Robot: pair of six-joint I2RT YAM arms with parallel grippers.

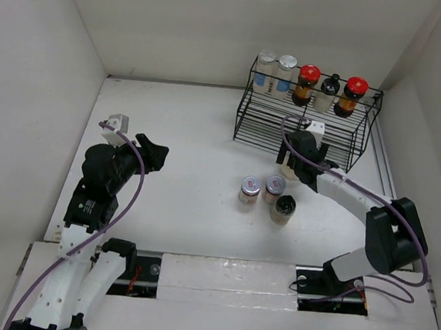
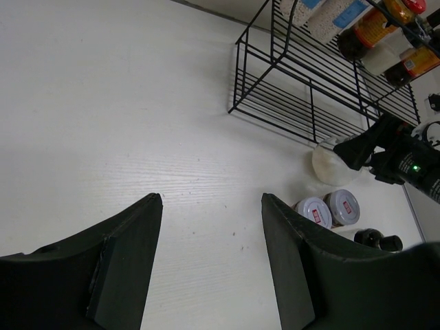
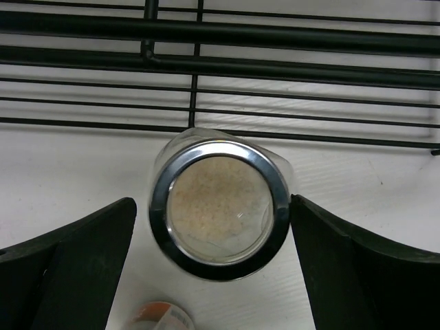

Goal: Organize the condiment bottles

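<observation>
Silver-lidded jar (image 3: 218,201) stood upright on the table (image 3: 55,158) just below the wire rack (image 3: 206,62), mid-frame in the right wrist view, long axis pointing at the camera. Right gripper (image 3: 213,206) jaws were spread, one on each side, close but not clearly pinching. Left gripper (image 2: 210,206) was spread, empty and well apart, so the right arm was nearer.

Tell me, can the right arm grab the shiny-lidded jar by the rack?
Probably yes. The right end effector is open and straddles the silver-lidded jar, with nothing else in between.
</observation>
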